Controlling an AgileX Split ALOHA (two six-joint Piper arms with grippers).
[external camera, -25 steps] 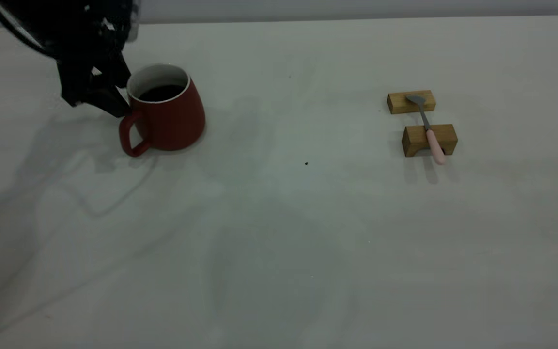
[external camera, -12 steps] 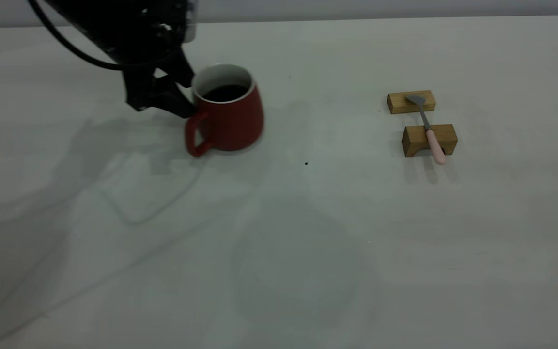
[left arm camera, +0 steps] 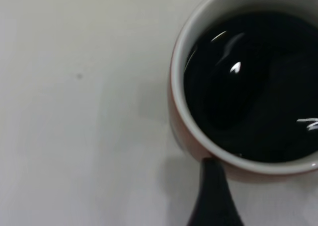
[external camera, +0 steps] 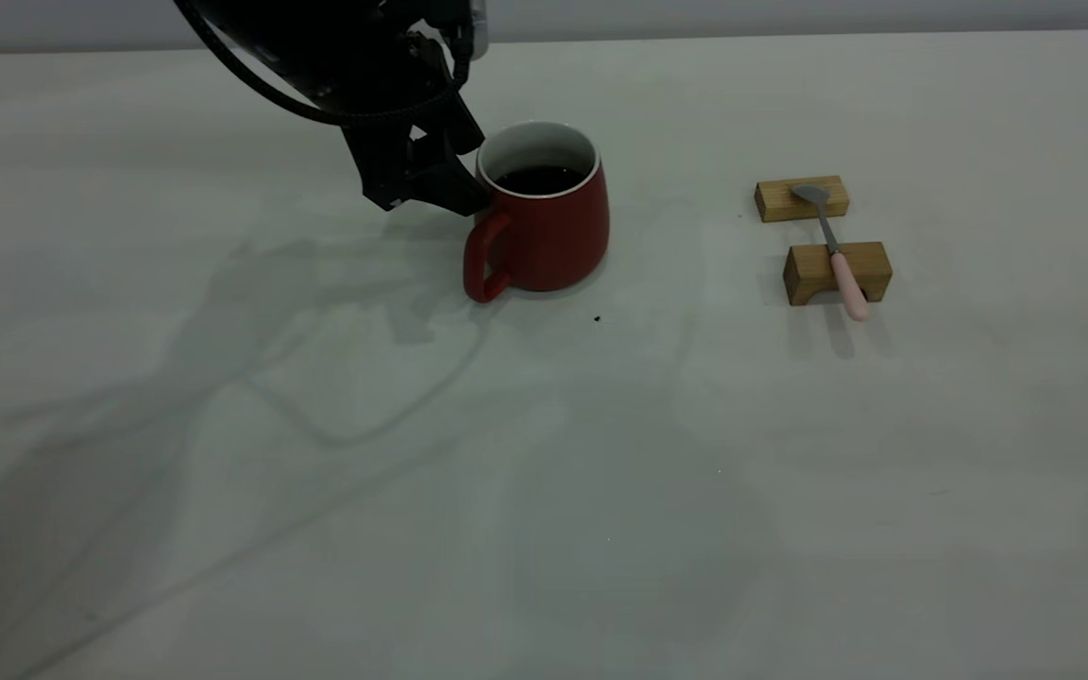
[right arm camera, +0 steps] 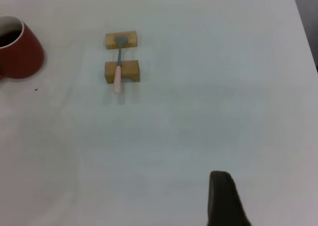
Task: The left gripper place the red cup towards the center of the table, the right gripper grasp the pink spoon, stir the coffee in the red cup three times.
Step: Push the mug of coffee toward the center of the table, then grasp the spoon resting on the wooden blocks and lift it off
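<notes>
Since a second ago, the left end effector (external camera: 454,194) has pushed the red cup (external camera: 544,222) from the far left toward the middle of the surface (external camera: 601,472), its open fingers against the cup at the handle side. Coffee (left arm camera: 253,87) fills the cup. Well to the right, the pink spoon (external camera: 837,255) lies across two wooden blocks (external camera: 837,272); the right end effector (right arm camera: 226,201) hangs well apart, its opening impossible to tell.

1. We see the cup (external camera: 544,212) mid-table (external camera: 544,472), coffee (external camera: 540,178) inside, left gripper (external camera: 431,179) at its left.
2. Far right of it, the spoon (external camera: 837,255) lies across two blocks (external camera: 837,272), one behind the other.
</notes>
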